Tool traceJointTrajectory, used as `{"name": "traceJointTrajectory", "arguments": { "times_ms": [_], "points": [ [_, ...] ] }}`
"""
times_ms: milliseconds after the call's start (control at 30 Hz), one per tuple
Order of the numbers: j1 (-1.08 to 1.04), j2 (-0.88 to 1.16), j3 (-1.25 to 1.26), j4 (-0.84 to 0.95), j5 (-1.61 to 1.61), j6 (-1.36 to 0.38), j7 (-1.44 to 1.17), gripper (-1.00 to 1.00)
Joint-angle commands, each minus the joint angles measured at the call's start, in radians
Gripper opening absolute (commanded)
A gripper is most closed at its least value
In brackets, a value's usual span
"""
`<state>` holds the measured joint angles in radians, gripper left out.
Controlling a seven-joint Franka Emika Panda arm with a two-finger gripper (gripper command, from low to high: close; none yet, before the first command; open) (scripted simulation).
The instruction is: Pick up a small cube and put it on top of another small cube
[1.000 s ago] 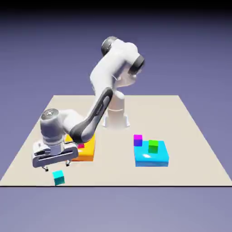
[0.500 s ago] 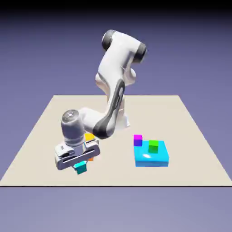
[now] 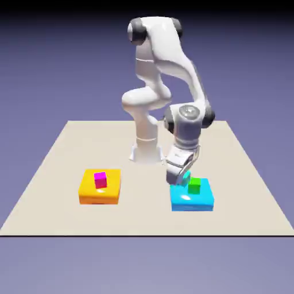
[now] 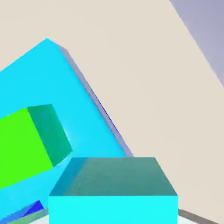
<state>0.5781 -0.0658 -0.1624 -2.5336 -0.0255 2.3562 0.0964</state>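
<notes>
The teal small cube (image 4: 113,189) fills the bottom of the hand view, held between my fingers. A grey fingertip (image 4: 194,217) just shows at its right. In the exterior view my gripper (image 3: 178,179) hangs low, shut on that cube, at the left rear corner of the blue slab (image 3: 192,198). The hand stands where the other small cube, magenta-topped with violet sides, stood, and it hides that cube. The green cube (image 3: 194,185) (image 4: 30,142) sits on the slab, just to the exterior view's right of the gripper.
An orange slab (image 3: 100,192) lies on the exterior view's left, with a magenta cube (image 3: 100,180) with pink-red sides on top. The robot's base (image 3: 146,150) stands near the middle of the table.
The gripper shut on the teal cube near the front left of the table. It lifted the cube and swung across to the blue slab on the exterior view's right, uncovering the orange slab.
</notes>
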Motion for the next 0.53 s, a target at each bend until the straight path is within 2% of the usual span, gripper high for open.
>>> {"name": "traceJointTrajectory", "arguments": {
  "times_ms": [0, 100, 267, 300, 333, 500],
  "points": [
    [0.001, -0.036, 0.031, -0.025, -0.034, 0.002, 0.028, -1.00],
    [0.015, -0.093, 0.079, -0.064, -0.083, 0.005, 0.068, -1.00],
    [0.008, 0.074, 0.073, -0.108, -0.092, 0.217, 0.075, -1.00],
    [0.008, 0.074, 0.073, -0.108, -0.092, 0.217, 0.075, 1.00],
    [0.008, 0.074, 0.073, -0.108, -0.092, 0.217, 0.075, 1.00],
    [0.015, -0.093, 0.079, -0.064, -0.083, 0.005, 0.068, 1.00]
  ]
}}
